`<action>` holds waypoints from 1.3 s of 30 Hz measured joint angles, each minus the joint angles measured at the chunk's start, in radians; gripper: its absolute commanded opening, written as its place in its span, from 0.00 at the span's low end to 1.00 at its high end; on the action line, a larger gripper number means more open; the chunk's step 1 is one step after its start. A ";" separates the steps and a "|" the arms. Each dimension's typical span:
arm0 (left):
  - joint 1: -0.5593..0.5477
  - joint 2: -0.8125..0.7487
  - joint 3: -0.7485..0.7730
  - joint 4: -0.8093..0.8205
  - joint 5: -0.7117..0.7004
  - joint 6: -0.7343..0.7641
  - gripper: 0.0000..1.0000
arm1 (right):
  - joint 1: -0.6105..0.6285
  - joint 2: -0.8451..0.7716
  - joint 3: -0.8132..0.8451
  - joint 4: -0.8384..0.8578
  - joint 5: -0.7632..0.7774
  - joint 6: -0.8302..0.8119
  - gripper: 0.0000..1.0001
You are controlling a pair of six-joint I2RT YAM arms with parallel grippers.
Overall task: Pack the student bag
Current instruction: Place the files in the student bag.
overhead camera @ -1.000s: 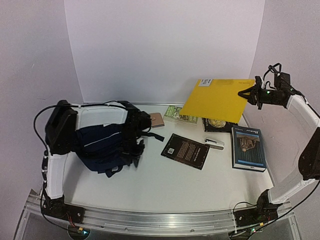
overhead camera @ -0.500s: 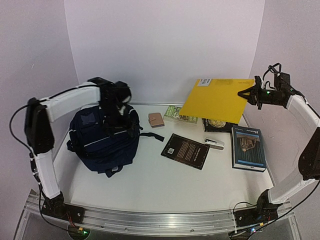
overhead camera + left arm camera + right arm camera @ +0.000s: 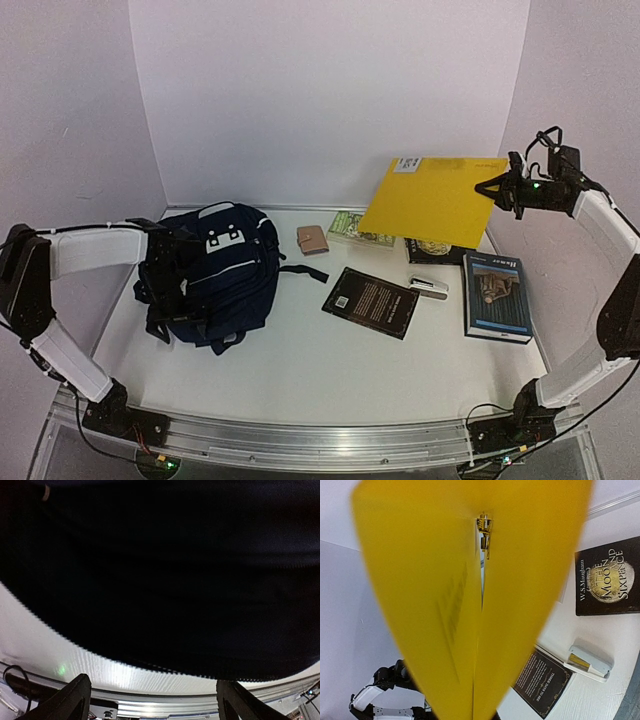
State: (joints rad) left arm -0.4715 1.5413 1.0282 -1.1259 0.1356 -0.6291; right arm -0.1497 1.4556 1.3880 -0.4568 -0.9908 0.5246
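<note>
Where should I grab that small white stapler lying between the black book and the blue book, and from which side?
Grip the white stapler across its narrow width, near mid-length, coming straight down from above. It lies flat and long, and the black book and blue book sit close to its two ends, so closing over the long sides probably leaves more room.

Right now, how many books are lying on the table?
4: green book at the back, black book partly behind the yellow folder, dark book mid-table, blue book at right. The folder may hide more.
</note>
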 measured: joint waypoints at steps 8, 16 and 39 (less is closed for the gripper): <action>-0.130 -0.045 -0.026 0.192 0.141 -0.026 0.83 | 0.000 0.001 0.000 0.000 -0.010 -0.001 0.00; -0.061 -0.022 0.167 0.239 0.108 0.006 0.88 | 0.000 0.001 0.000 0.000 -0.019 -0.001 0.00; -0.061 -0.104 -0.155 0.427 0.162 0.014 0.84 | 0.000 0.005 0.000 0.000 -0.026 -0.016 0.00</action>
State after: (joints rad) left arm -0.5323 1.4368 0.8732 -0.6989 0.2980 -0.6152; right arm -0.1497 1.4608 1.3884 -0.4568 -1.0164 0.5087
